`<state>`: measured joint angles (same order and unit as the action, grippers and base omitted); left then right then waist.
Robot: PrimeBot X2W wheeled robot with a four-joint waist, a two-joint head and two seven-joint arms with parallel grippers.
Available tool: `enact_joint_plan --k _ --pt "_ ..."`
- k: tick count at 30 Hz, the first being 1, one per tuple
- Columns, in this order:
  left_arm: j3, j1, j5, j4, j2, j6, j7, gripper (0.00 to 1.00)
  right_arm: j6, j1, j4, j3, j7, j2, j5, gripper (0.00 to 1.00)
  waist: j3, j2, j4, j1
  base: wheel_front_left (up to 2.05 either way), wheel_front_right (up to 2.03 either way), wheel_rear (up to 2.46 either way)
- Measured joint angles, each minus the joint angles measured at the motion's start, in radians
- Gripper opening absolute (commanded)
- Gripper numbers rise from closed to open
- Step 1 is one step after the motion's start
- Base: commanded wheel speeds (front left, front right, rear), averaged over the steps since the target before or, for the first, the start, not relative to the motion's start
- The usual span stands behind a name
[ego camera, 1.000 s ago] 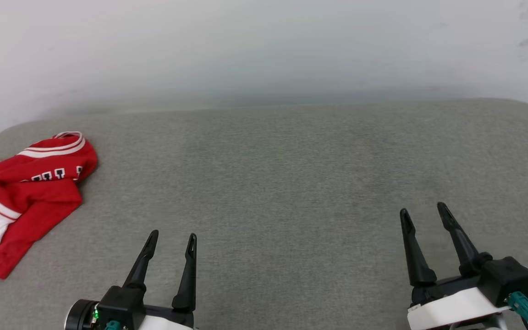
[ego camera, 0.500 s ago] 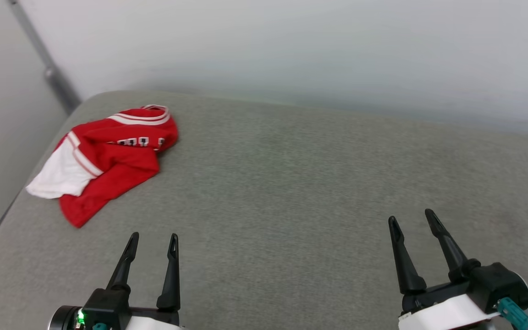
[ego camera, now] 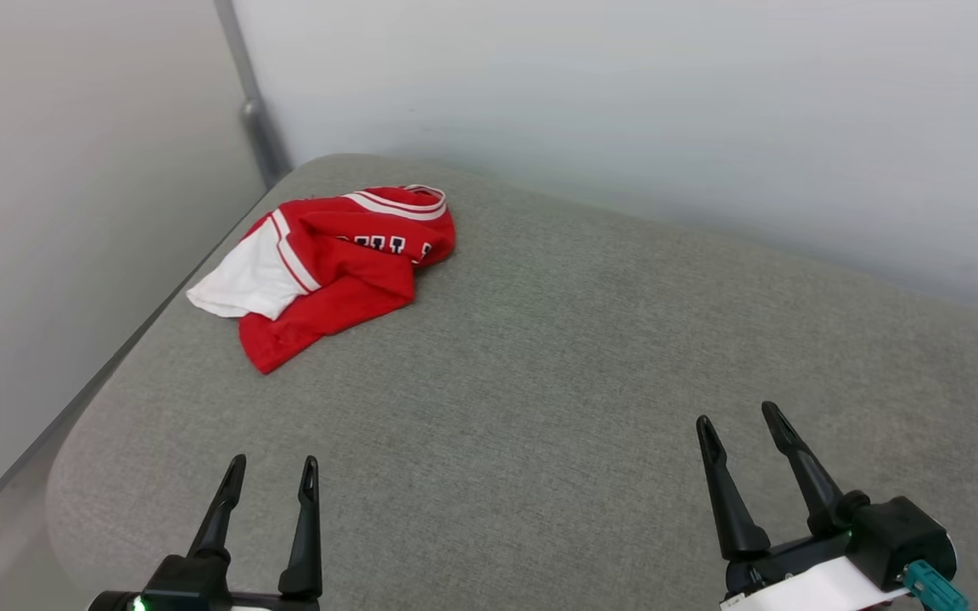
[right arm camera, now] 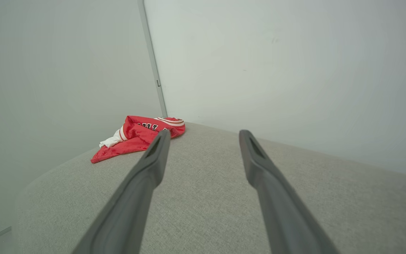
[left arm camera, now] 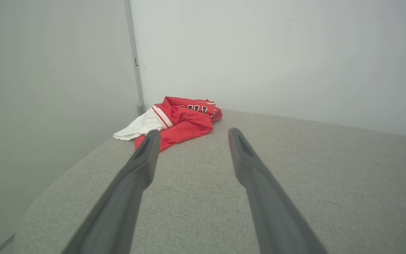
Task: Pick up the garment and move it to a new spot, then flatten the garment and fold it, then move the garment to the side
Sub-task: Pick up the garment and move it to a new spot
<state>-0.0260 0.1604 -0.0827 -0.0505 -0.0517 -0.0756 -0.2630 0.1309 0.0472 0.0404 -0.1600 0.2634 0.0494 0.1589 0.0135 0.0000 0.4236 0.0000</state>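
The left tool (ego camera: 272,465) hangs well above the near part of the grey fabric-covered tabletop (ego camera: 557,373), its two dark fingers spread wide with nothing between them. The right tool (ego camera: 737,416) hovers well apart to its right, likewise spread and empty. The garment (ego camera: 345,263) lies bunched at the far left corner of the tabletop, close to the left edge and near the wall (ego camera: 625,102), well ahead of the left tool and farther yet from the right. It is a loose heap: the white sleeve (ego camera: 243,284) spills toward the left edge, the striped collar (ego camera: 408,199) sits at the far end, and a red point of fabric (ego camera: 272,361) reaches nearest the robot. The step in hand looks like the approach for the first pick-up, with nothing of the task done yet. To do it well, I would send the left tool, the closer one, forward over the heap and lower it onto a raised fold in the red body rather than the flat sleeve, so the fingers close on a ridge of cloth and not on the cover beneath. Holding the fingers wide until they straddle that fold, then lifting straight up before carrying toward the open middle, should stop the sleeve dragging off the edge.
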Motion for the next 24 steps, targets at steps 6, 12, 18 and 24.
enact_joint_plan --k 6,12,18,24 --pt "0.001 0.008 0.002 0.0 0.0 -0.004 0.0 1.0 0.0 0.004 0.001 -0.009 0.0 0.0 -0.001 1.0 0.012 0.0 0.022 -0.0001 0.0 0.0 0.0" --pt "0.001 0.013 -0.02 0.016 0.001 -0.02 0.0 1.0 0.0 0.012 0.014 -0.009 0.0 0.0 0.01 1.0 0.009 0.0 0.02 0.0 0.0 0.0 0.0" --pt "0.022 0.006 -0.068 0.022 0.0 -0.022 0.0 1.0 0.0 0.008 0.004 -0.009 0.0 0.0 0.006 1.0 -0.014 0.0 0.01 0.0 0.0 0.0 0.0" --pt "0.058 -0.081 -0.111 0.034 0.001 -0.033 0.0 1.0 0.0 -0.045 -0.043 0.03 0.0 -0.001 -0.067 1.0 -0.105 0.0 -0.018 0.0 0.0 0.0 0.0"
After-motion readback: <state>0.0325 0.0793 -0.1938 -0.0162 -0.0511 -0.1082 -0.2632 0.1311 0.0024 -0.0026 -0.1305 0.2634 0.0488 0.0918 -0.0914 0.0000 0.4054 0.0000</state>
